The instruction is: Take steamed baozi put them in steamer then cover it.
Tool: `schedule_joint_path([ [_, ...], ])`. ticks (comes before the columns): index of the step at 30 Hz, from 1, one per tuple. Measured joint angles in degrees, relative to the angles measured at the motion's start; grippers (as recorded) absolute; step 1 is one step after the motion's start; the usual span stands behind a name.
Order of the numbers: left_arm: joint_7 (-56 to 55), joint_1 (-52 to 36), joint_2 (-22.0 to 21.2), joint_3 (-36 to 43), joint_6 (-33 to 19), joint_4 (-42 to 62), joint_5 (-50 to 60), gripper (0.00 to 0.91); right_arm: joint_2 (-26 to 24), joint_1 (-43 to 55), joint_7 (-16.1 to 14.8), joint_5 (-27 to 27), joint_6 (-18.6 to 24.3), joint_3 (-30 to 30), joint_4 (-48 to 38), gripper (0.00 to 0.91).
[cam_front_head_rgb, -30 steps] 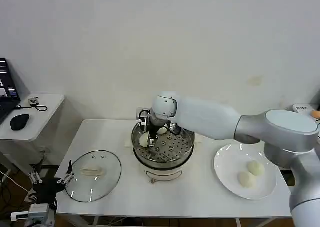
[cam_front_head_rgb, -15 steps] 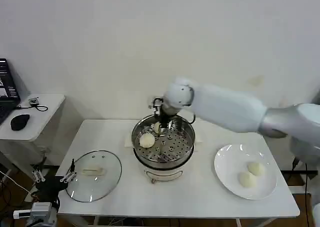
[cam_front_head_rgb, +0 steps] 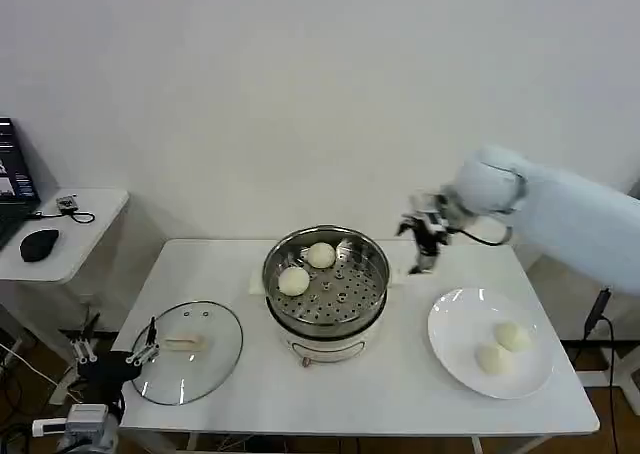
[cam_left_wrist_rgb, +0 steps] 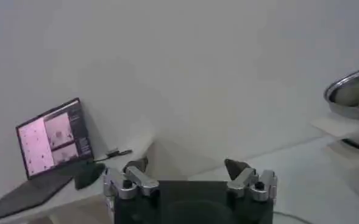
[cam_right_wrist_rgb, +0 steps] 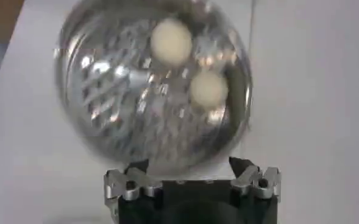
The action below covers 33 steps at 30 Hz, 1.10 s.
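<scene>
- Clearly, half the job is left: two steamed baozi sit inside the steamer (cam_front_head_rgb: 326, 279), one bun (cam_front_head_rgb: 294, 281) on its left side and another bun (cam_front_head_rgb: 320, 255) toward its back, while two more buns (cam_front_head_rgb: 501, 347) lie on the white plate (cam_front_head_rgb: 450, 349) to the right of the steamer.
- Right gripper (cam_front_head_rgb: 428, 242) hangs in the air just right of the steamer's rim and behind the plate, fingers spread and holding nothing (the right wrist view looks down past its parted tips at the pot).
- Risk one, as I judge it: the plate buns touch each other, so a finger coming down between them could shove the neighbour or dent the soft dough; a pinch from the outer sides looks safer.
- Risk two: the two buns in the steamer take up its left and back, so the next drop should go to the bare perforated tray at the front right, or a bun may land on another and roll.
- Risk three: the glass lid (cam_front_head_rgb: 187, 350) lies flat on the table left of the steamer, handle up, and its metal rim looks slippery; a bun stacked high could also keep it from seating.
- Left gripper (cam_front_head_rgb: 112, 360) waits raised beside the lid's left edge, fingers apart, empty.
- Buns look smooth, round, creamy-white; steamer is shiny steel on a white base.
</scene>
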Motion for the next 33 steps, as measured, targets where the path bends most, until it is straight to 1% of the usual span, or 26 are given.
schedule_joint_path([
  [4, 0.00, 0.25, -0.02, 0.11, 0.00, -0.20, 0.18, 0.907, -5.15, -7.31, -1.21, -4.31, 3.19, 5.28, 1.17, 0.907],
  [7, 0.00, 0.39, -0.01, 0.13, 0.00, -0.26, 0.29, 0.907, -7.60, -13.09, -2.03, -7.43, 5.26, 9.50, 1.57, 0.907],
  [14, -0.02, 0.50, -0.48, 0.39, 0.02, -0.26, 0.67, 0.907, -10.85, -24.43, -3.14, -13.35, 8.88, 17.34, 1.26, 0.907],
  [23, -0.03, 0.62, -0.66, 0.79, 0.03, 0.44, 1.42, 0.907, -11.22, -35.31, -3.45, -18.15, 11.34, 24.35, -0.96, 0.907],
  [28, -0.04, 0.85, -0.68, 0.62, 0.02, 0.44, 1.56, 0.907, -10.05, -39.52, -3.07, -20.07, 11.87, 26.64, -2.95, 0.907],
  [33, -0.04, 0.92, -0.69, 0.29, 0.03, 0.73, 1.57, 0.907, -8.52, -41.87, -2.71, -21.72, 12.11, 27.59, -4.91, 0.907],
])
